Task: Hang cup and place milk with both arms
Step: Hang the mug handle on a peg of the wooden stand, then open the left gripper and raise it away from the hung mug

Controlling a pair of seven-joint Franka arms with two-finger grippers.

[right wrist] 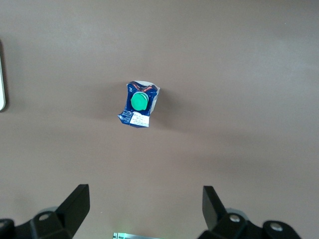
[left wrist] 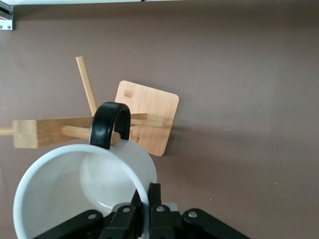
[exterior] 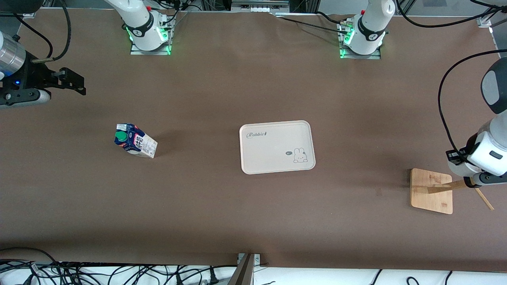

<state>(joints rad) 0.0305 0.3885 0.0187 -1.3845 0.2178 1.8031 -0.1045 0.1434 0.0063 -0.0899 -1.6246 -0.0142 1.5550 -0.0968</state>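
The milk [exterior: 136, 141] stands upright on the brown worktop [exterior: 222, 213] toward the right arm's end, well apart from the cream tray [exterior: 277, 147] with a rabbit drawing that lies near the middle. The carton's green cap [right wrist: 139, 100] faces up, as the right wrist view shows from above. The right hand [right wrist: 144, 206] hangs high over the worktop at the right arm's end, with its two black fingers [right wrist: 77, 201] spread wide and nothing between them; the milk sits on the worktop below it, untouched. At the left arm's end stands a wooden rack [exterior: 432, 190] with a square base and slanted pegs. The left hand [left wrist: 144, 209] hovers over this rack, its fingers pressed together on the rim of the cup [left wrist: 79, 189], pinching the white wall between them. The cup is tipped so its open mouth faces the wrist camera, and its black loop handle [left wrist: 110, 122] is threaded around one wooden peg [left wrist: 82, 132] that sticks out from the rack's post. In the front view the cup itself is partly hidden by the left arm [exterior: 489, 150], whose wrist covers the top of the rack.
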